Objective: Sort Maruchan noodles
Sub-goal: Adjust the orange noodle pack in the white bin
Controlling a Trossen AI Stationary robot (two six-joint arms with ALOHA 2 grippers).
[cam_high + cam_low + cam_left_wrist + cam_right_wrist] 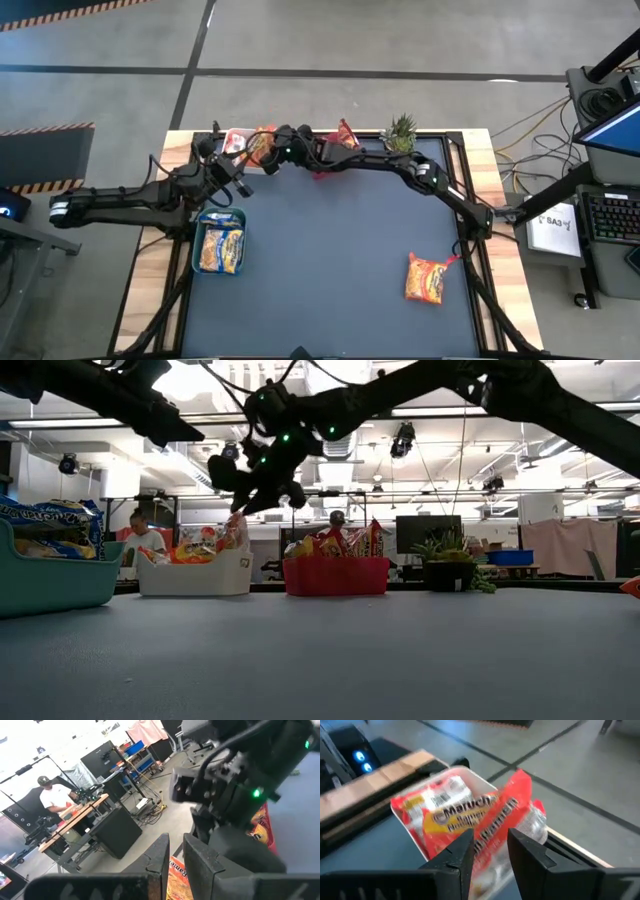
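The right pincer point(489, 851) hung above the white plastic bin point(470, 774), its narrowly parted fingers flanking a red crinkly Maruchan packet point(485, 817) lying there. Withdrawing straight upward seemed wisest. Beside it, the left pincer point(173, 857) waited, nearly pressed together, pinching nothing

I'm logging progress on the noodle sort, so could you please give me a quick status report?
Right gripper above white bin, orange packet between its fingers. Left gripper nearly shut, empty, beside it. One packet loose on the table. Nothing in the way.
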